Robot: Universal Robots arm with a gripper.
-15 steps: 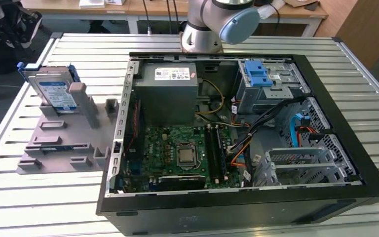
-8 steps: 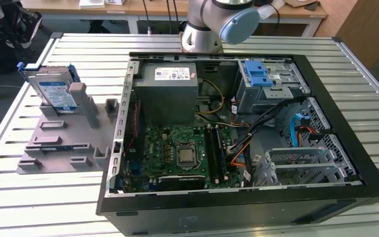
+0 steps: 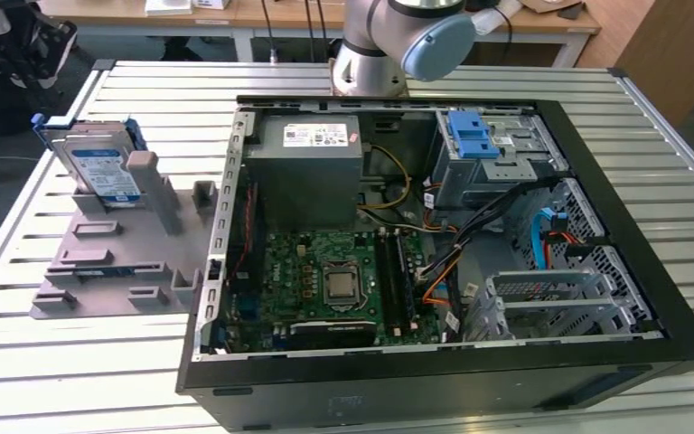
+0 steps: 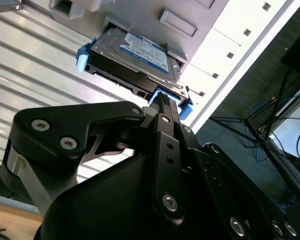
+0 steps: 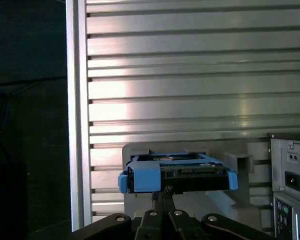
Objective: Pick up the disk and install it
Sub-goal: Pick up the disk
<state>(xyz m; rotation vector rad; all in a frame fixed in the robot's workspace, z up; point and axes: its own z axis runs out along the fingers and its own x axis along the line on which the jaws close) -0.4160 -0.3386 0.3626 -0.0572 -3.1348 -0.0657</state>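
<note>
Exterior view first: where was the disk [image 3: 100, 167]?

It stood on edge in the grey holder [image 3: 118, 262] on the desk [image 3: 82, 380], at the exterior view's left of the open computer case [image 3: 444, 389]. It was well apart from the cage with the blue tabs [image 3: 473, 140] on the case's far side. By my reckoning it was not yet picked up.

And your gripper?

In the second wrist view my gripper [image 4: 162, 100] pointed at the blue rail on the disk's end. In the first wrist view it lined up under the middle of that blue end. My fingers were together with hardly a gap, and nothing sat between them. I judged I was close to the disk; whether the tips grazed the rail I could not tell.

So how would you have done the pick well?

Pressed together like that, I could not have taken it. I thought the grasp called for fingers spread wider than the disk's thickness. It also called for a square approach to its flat faces and an even hold on the body rather than on a thin blue tab. The lift, I judged, wanted to run straight along the holder's slot, so the rails would not catch.
</note>
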